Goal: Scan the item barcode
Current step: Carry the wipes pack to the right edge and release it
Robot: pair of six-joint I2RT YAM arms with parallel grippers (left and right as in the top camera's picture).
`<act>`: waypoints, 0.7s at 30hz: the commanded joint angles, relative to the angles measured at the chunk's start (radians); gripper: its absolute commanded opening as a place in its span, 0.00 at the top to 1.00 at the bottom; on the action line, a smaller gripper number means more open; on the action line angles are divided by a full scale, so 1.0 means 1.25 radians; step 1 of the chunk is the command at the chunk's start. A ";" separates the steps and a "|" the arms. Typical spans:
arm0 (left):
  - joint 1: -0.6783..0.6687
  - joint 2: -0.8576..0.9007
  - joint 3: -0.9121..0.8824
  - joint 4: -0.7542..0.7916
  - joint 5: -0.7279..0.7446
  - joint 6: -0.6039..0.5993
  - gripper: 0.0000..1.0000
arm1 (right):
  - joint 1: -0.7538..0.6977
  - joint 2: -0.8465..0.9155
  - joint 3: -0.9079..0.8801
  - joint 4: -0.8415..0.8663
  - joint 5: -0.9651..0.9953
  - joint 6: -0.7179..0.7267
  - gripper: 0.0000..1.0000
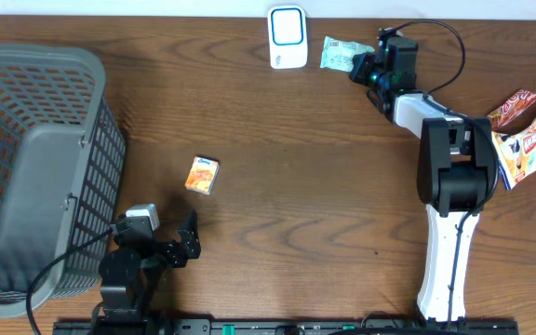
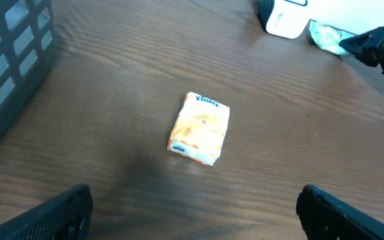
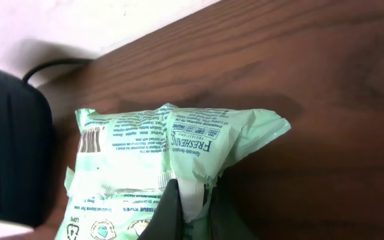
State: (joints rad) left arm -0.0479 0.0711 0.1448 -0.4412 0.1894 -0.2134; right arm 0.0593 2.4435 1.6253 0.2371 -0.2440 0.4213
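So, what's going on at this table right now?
The right gripper is shut on the green packet at the far side, beside the white scanner. The left gripper hangs open near the grey basket, facing the orange tissue pack. Snack packets lie on the right side.

Reading "Kleenex" in blue on the orange tissue pack, lying well apart from the white scanner. Showing "FRESHENING", upside down, on the green packet just beside that scanner, with a barcode near one end. Failing to make out the finer print there, or the red lettering on the snack bags.
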 commanded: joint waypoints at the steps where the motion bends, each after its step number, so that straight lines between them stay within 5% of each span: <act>1: -0.002 -0.001 -0.011 -0.012 0.007 -0.008 0.02 | -0.011 0.010 -0.010 -0.081 -0.034 -0.094 0.99; 12: -0.002 -0.001 -0.011 -0.012 0.007 -0.008 0.02 | -0.211 -0.284 -0.010 -0.434 0.258 -0.104 0.99; 21: -0.002 -0.001 -0.011 -0.012 0.007 -0.008 0.02 | -0.355 -0.360 -0.011 -0.468 0.361 -0.141 0.99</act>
State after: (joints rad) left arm -0.0479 0.0711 0.1448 -0.4412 0.1894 -0.2134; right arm -0.3695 1.9846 1.6119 -0.3290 0.1547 0.2756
